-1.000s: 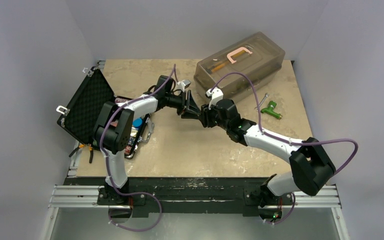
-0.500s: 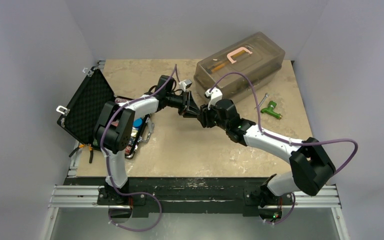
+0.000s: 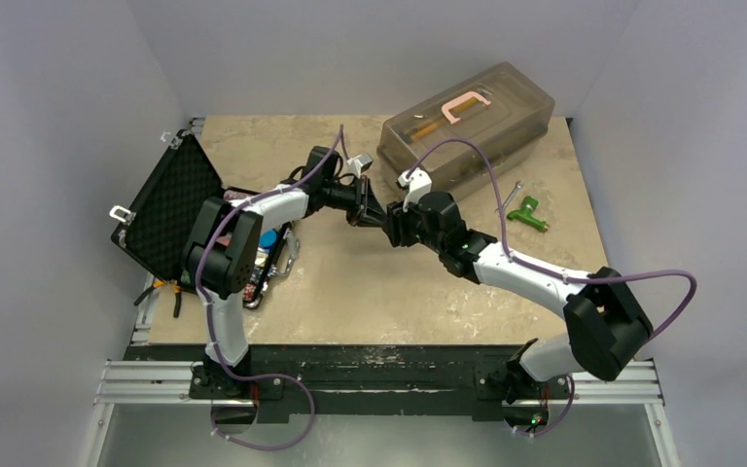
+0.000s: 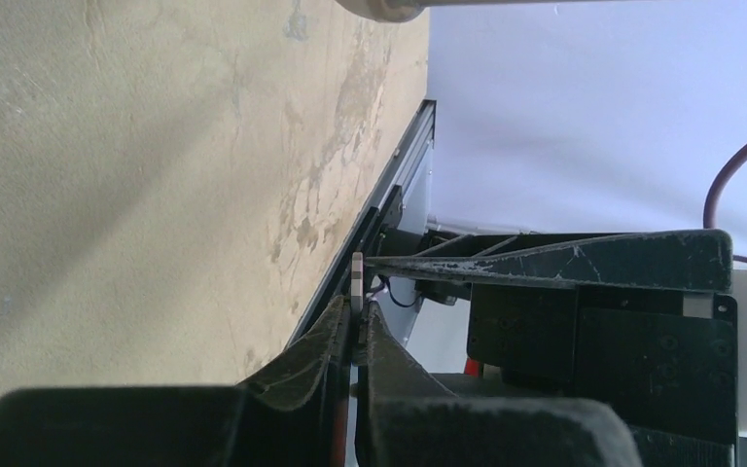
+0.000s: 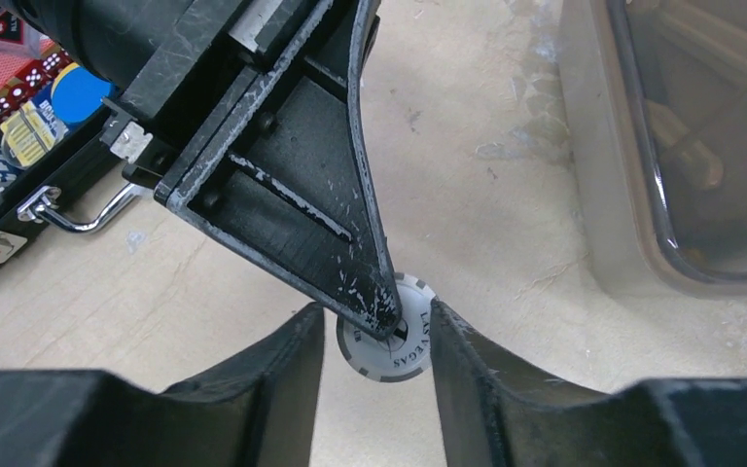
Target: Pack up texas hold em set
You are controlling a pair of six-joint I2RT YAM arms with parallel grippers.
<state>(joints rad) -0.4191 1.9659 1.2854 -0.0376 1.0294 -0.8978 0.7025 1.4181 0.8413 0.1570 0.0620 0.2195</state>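
Since a second earlier, the left gripper point(image 3: 377, 214) had drawn its jaws together, and both wrists had stayed about where they were.

Above the middle of the table the two grippers met tip to tip. The left one was clenched flat on the faces of a grey-and-white chip point(image 5: 389, 341), which showed edge-on between its fingertips point(image 4: 345, 326) in the left wrist view. The right gripper point(image 5: 377, 326) stood with its jaws parted on either side of the same chip. One finger seemed to touch the rim while a sliver of gap showed at the other, so it looked released rather than gripping.

Farther left, the black briefcase point(image 3: 165, 209) lay open at the table's edge, its foam-lined lid raised. The left arm hid most of its tray. A blue disc point(image 5: 78, 92) and rows of chips showed inside, behind the metal handle point(image 5: 68, 209).

At the far right sat the translucent tub point(image 3: 506, 107) with the pink clamp point(image 3: 465, 105), and the green-handled tool point(image 3: 527, 216) lay beside it.
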